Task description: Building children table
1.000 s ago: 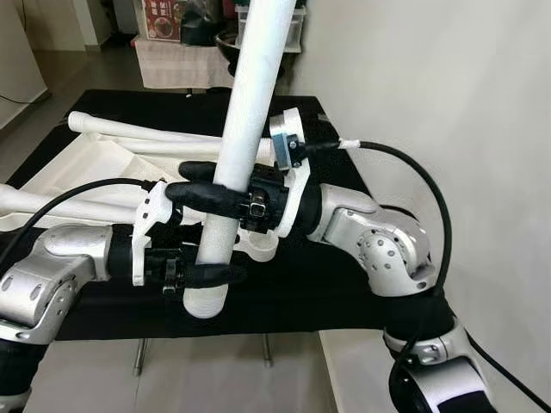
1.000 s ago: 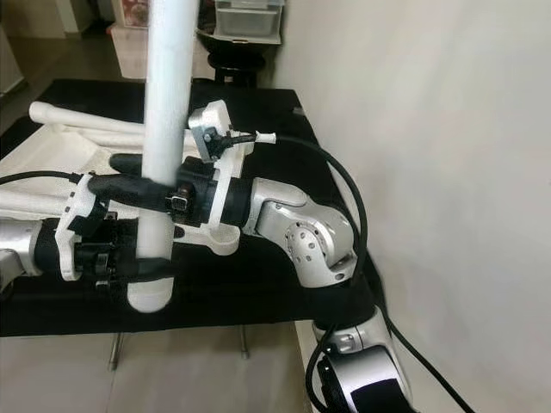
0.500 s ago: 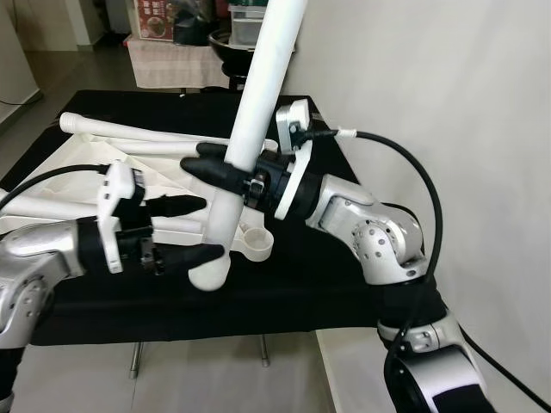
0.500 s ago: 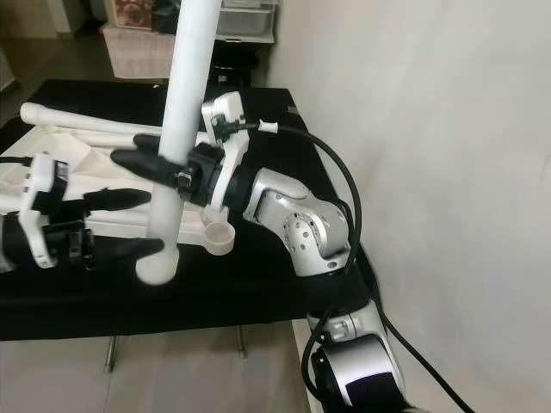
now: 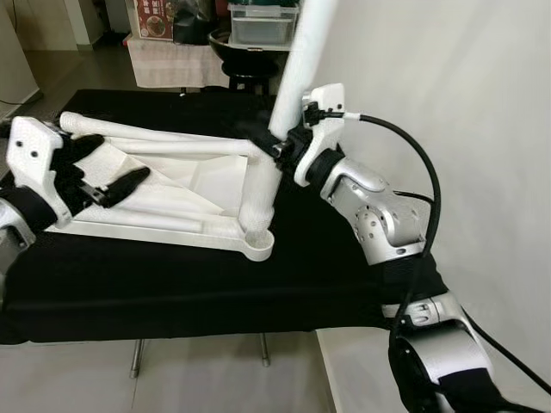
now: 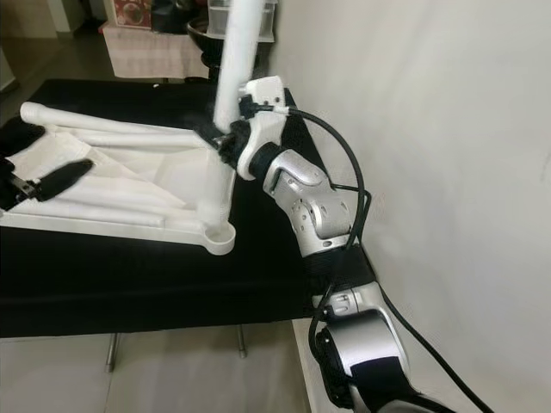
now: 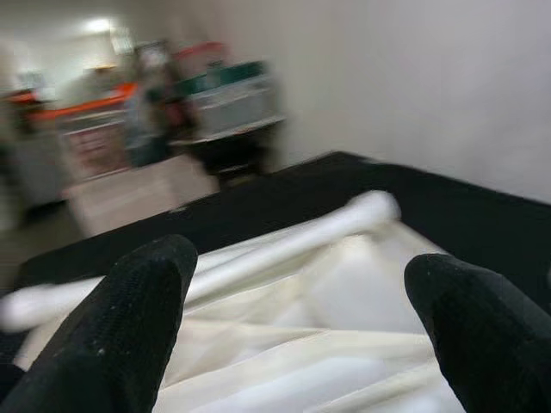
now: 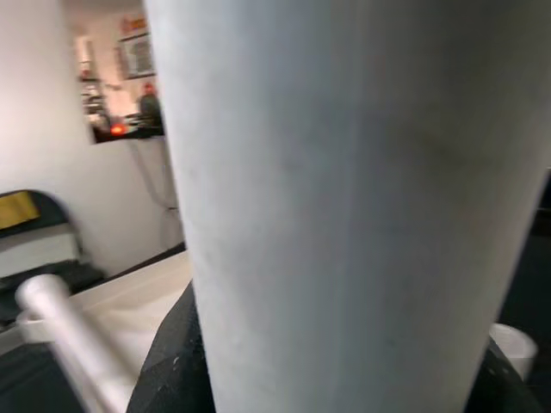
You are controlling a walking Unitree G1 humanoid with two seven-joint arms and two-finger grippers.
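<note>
We see the top of the white table leg [image 5: 293,77] cut off by the frame; its foot meets the corner socket [image 5: 256,241] of the white tabletop [image 5: 164,185] lying on the black-covered table [image 5: 172,284]. Our right gripper [image 5: 274,146] clamps the leg. Our left gripper [image 5: 99,172] hangs spread and empty over the tabletop's left edge. Storage bins [image 5: 263,21] stand behind

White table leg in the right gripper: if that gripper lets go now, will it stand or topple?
Probably topple: the white table leg leans, its foot only at the corner socket of the white frame. It looks stiff, a thick, straight tube. Once down it would likely roll, being round. The right gripper grips it midway; the left gripper is open, apart.
</note>
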